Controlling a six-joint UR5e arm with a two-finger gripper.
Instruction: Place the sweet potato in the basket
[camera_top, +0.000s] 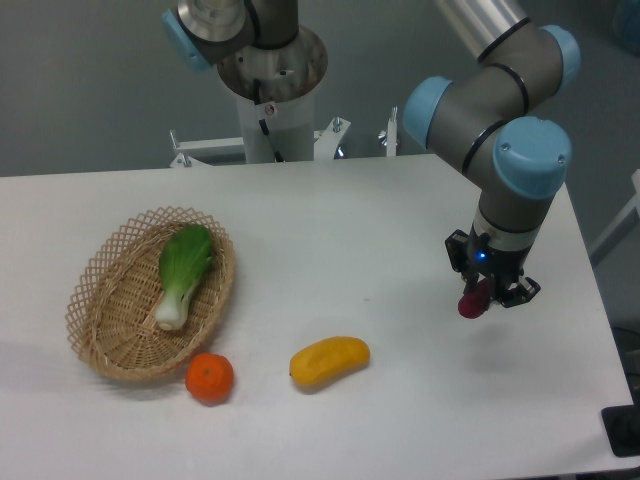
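At the right of the table my gripper (477, 297) points straight down and is shut on the sweet potato (471, 301), a small reddish-purple tuber whose lower end pokes out below the fingers. It hangs a little above the white tabletop. The basket (98, 325), oval, tan and woven, lies far off at the left side of the table.
A green and white bok choy (183, 273) lies inside the basket. A round orange tangerine (210, 378) touches the basket's front rim. A yellow-orange oblong fruit (329, 361) lies at the front centre. The arm's base (270, 90) stands behind the table.
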